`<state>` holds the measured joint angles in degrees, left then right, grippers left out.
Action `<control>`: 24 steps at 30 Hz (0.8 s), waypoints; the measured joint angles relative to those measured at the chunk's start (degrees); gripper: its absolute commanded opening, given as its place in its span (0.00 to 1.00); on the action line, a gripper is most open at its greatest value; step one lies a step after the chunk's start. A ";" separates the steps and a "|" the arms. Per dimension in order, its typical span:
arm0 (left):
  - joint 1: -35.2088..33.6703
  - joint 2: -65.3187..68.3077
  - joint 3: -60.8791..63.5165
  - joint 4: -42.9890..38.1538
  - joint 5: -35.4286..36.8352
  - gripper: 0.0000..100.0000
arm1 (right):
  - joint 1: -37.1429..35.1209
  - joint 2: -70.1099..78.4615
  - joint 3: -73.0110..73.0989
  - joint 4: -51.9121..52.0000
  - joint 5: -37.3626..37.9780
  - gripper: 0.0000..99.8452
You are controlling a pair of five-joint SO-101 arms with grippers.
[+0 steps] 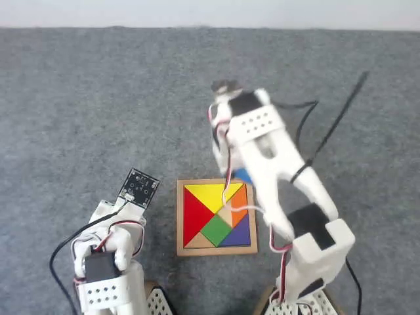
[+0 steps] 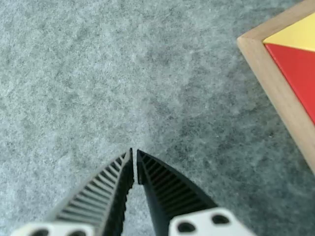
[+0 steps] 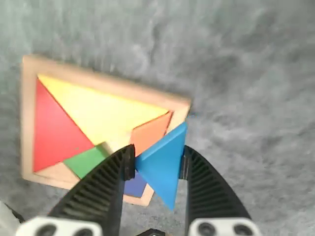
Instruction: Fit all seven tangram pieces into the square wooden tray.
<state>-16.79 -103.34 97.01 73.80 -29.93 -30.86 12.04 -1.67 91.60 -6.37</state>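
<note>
Hanging over the wooden tray's [image 3: 27,118] corner beside the orange piece [image 3: 150,135], the blue triangle [image 3: 162,164] is pinched by the right gripper [image 3: 157,160]; the left gripper [image 2: 134,157] is pressed together beside the tray.

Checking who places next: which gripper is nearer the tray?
Right. The right gripper holds the blue triangle over a corner of the tray; the left gripper hangs shut above carpet beside it.
</note>
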 measured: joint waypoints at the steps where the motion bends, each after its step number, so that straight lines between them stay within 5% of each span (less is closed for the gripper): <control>1: 0.00 0.00 0.00 0.00 0.00 0.01 | -0.79 -0.18 3.08 -1.67 0.00 0.07; 9: 0.00 0.00 0.00 0.00 0.00 0.01 | -5.71 -0.53 14.42 -11.60 -1.05 0.07; 24: 0.00 0.00 0.00 0.00 0.00 0.01 | -9.05 -0.53 17.93 -14.86 -1.41 0.10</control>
<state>-16.79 -103.34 97.01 73.80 -29.93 -39.91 11.52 16.26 76.75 -7.78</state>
